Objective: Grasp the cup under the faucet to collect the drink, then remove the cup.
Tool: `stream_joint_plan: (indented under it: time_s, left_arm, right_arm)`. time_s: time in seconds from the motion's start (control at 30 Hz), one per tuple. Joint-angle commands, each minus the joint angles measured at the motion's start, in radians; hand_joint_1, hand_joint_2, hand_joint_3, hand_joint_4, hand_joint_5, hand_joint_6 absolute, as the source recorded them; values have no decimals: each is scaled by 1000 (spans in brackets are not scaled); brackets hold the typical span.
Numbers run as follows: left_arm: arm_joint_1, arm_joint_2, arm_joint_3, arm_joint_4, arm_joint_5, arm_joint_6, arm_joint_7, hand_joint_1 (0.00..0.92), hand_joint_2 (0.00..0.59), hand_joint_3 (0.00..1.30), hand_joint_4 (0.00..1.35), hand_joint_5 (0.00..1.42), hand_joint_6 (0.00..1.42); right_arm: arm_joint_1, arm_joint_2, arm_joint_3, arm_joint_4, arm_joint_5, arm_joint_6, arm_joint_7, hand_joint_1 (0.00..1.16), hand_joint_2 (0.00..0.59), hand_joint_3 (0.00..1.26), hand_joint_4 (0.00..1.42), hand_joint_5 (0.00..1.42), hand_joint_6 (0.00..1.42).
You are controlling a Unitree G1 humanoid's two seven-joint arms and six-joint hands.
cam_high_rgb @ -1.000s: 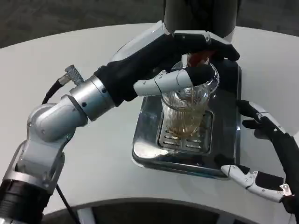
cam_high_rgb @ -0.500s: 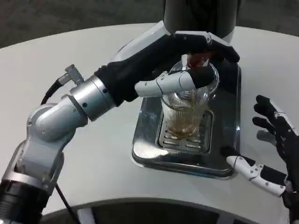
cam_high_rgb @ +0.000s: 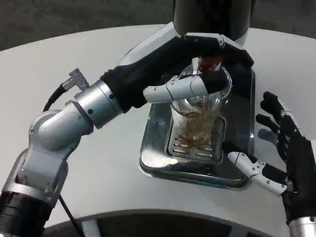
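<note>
at faucet above cup (cam_high_rgb: pixel 200 111) on drip tray (cam_high_rgb: pixel 153 163), left hand (cam_high_rgb: pixel 197 64); right hand (cam_high_rgb: pixel 281 153) spread beside.

The left hand (cam_high_rgb: pixel 197 64) covers the cup's (cam_high_rgb: pixel 197 116) rim and the faucet (cam_high_rgb: pixel 210 61), while the dispenser (cam_high_rgb: pixel 212 15) runs past the top edge.

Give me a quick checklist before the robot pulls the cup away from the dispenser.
1. Left hand wraps the cup near its rim: not ok, it is at the faucet above the cup.
2. Cup upright on the drip tray: ok.
3. Amber drink collected in the cup: ok, a shallow layer at the bottom.
4. Faucet flow stopped: cannot tell, the spout is hidden behind the fingers.
5. Right hand holds nothing, fingers spread beside the tray: ok.
6. Thumb tip of the right hand over the tray's corner: not ok.
</note>
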Motion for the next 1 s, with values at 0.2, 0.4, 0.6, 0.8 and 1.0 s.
stream_joint_plan:
  time_s: [0.2,0.4,0.6,0.8,1.0]
  left_arm:
    - [57,21,-23,6,51,19,-11,0,65,489,329,382,225]
    - [58,25,-25,-4,56,19,-2,0,65,474,341,382,227]
    - [63,26,-23,-11,64,18,3,0,65,469,342,382,227]
    - [65,27,-26,-16,73,14,5,0,65,468,342,389,227]
    - [68,28,-28,-19,79,13,7,0,65,470,342,391,227]
  right_arm:
    - [-62,19,24,107,-16,-48,-63,883,183,123,151,224,238]
    - [-91,27,40,151,-29,-61,-90,886,179,122,151,224,236]
    - [-106,26,53,177,-34,-63,-101,890,173,122,151,230,236]
    - [-127,33,66,201,-35,-64,-114,891,168,122,153,233,235]
    - [-154,46,76,235,-36,-67,-126,891,167,118,158,234,235]
